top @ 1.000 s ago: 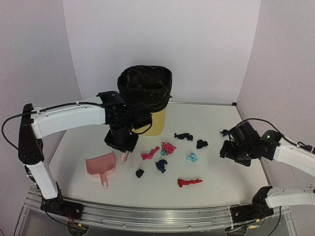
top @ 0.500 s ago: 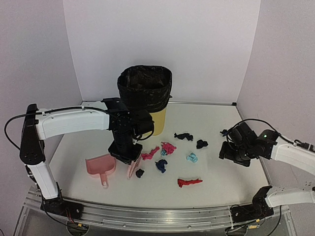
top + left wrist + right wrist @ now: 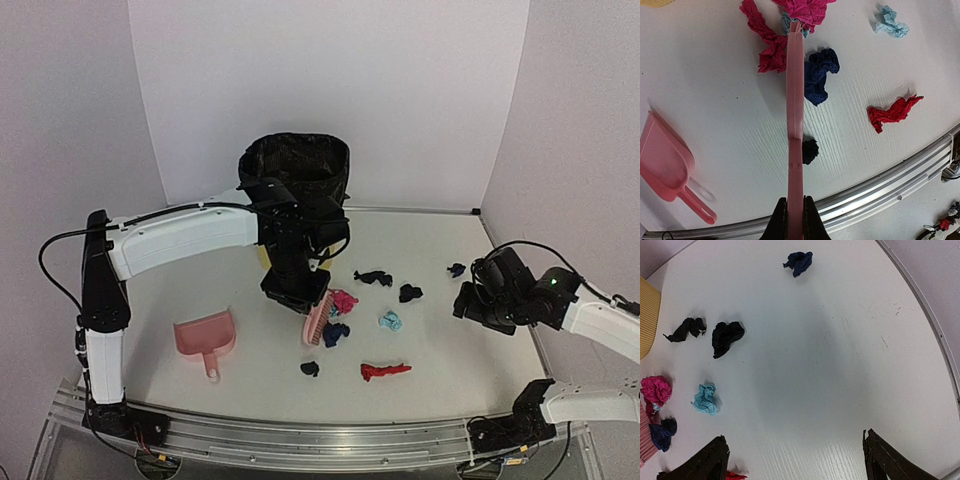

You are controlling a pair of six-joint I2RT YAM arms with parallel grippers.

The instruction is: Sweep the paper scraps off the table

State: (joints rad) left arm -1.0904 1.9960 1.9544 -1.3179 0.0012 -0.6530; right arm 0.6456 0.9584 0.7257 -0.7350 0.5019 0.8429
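Note:
Several small paper scraps lie mid-table: a magenta wad (image 3: 343, 300), a navy wad (image 3: 333, 334), a teal wad (image 3: 390, 321), a red strip (image 3: 385, 371), a dark wad (image 3: 310, 368), and dark ones farther back (image 3: 373, 277) (image 3: 410, 293) (image 3: 456, 269). My left gripper (image 3: 295, 290) is shut on the handle of a pink hand brush (image 3: 795, 125). The brush head rests among the magenta (image 3: 807, 10), teal and navy (image 3: 819, 72) scraps. My right gripper (image 3: 480, 305) is open and empty above the white table (image 3: 840, 365), right of the scraps.
A pink dustpan (image 3: 205, 338) lies on the table at front left. A yellow bin with a black liner (image 3: 295, 185) stands at the back behind the left arm. A metal rail (image 3: 300, 440) runs along the front edge. White walls enclose three sides.

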